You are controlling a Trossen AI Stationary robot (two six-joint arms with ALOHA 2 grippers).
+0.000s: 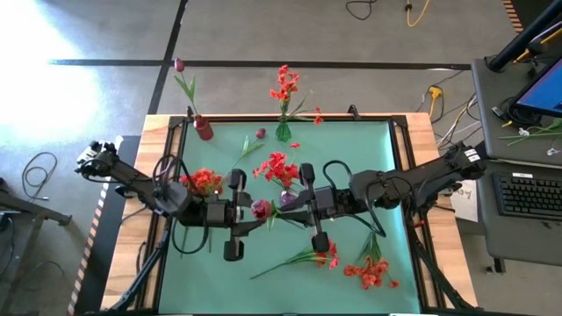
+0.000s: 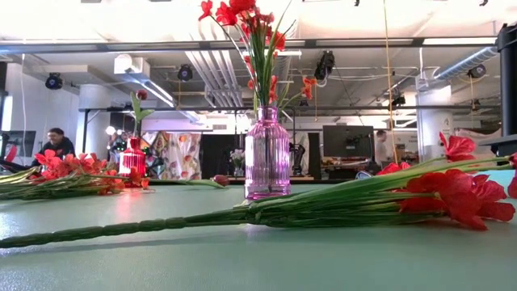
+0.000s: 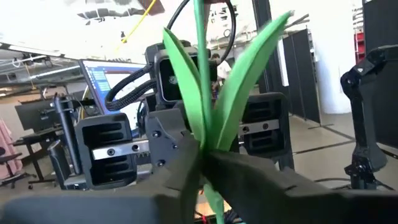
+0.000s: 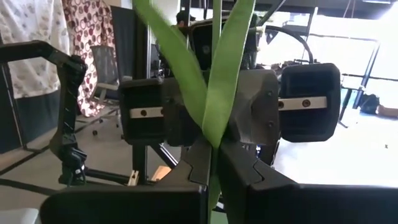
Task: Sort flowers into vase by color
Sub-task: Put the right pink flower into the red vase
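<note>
Nearest, low across the green mat [image 1: 351, 158]: a red spray [image 2: 452, 194] lying flat, its long stem running leftward across the front. A second red bunch [image 2: 69, 171] lies farther left.

Mid-table: both grippers meet over the mat's middle on one dark magenta bud flower [image 1: 261, 209]. The right gripper [image 4: 214, 163] is pinched tight on its green stem [image 4: 214, 109], leaves rising between the dark fingers. The left gripper [image 3: 202, 155] faces it from the other side, its fingers narrowed around the same stem [image 3: 200, 81]; contact looks made, though I cannot tell how firmly. Red blooms [image 1: 279, 168] lie just behind the two grippers, and another red cluster [image 1: 204, 182] sits beside the left arm. One more red spray lies on the mat at the front right.

Far edge: a clear green vase [image 2: 267, 155] holding red flowers [image 2: 254, 24]; a small red vase [image 2: 132, 158] with a single dark bud [image 1: 179, 65].

Beyond: a person [image 2: 56, 142] seated in the room.
</note>
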